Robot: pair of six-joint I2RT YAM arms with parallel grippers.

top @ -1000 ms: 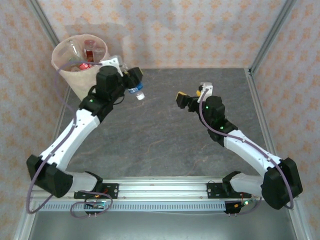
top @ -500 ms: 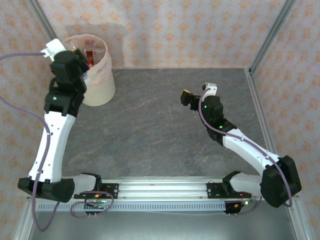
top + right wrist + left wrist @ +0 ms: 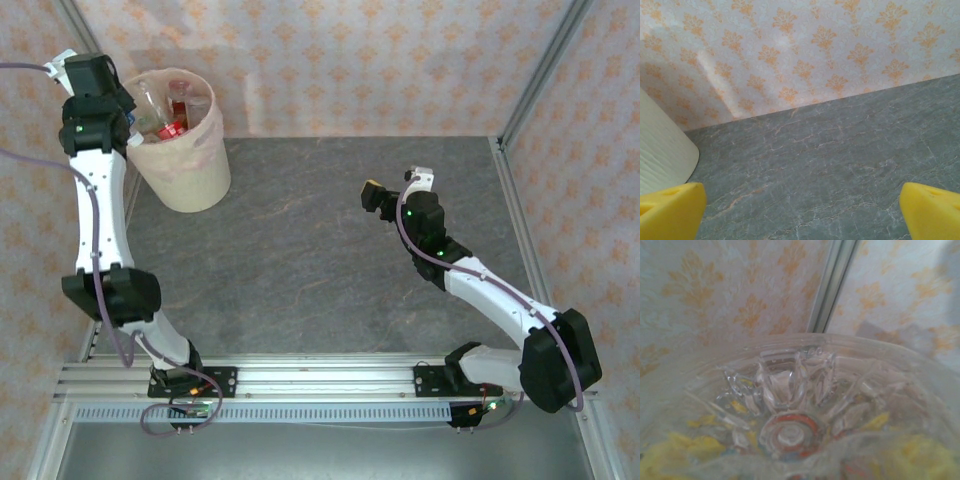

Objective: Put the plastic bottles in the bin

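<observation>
- The tabletop (image 3: 330,260) is a grey, stone-patterned slab across the middle of the overhead view, with wide open room between the two arms.
- The bin (image 3: 190,165) stands at the upper left of that view, close to the papered wall (image 3: 350,60) and the slanted metal post (image 3: 88,40). Room is tight behind it and to its left, and free to its right.
- The left arm (image 3: 100,220) stretches up the left edge of the frame to the bin's left rim.
- The left hand (image 3: 800,460) seems to be clamped on a clear bottle (image 3: 790,405), whose base faces the wrist camera. Yellow pads blur at either side, but the picture is soft, so this is a judgement.
- The right hand (image 3: 372,193) hangs right of centre, well apart from the bin, its pads (image 3: 670,205) spread with nothing between them.
- Several bottles (image 3: 165,112) with red labels lie inside the bin.
- The step in hand looks like the drop. The next move calls for carrying the held bottle over the mouth, clear of the rim and the post, then parting the fingers.
</observation>
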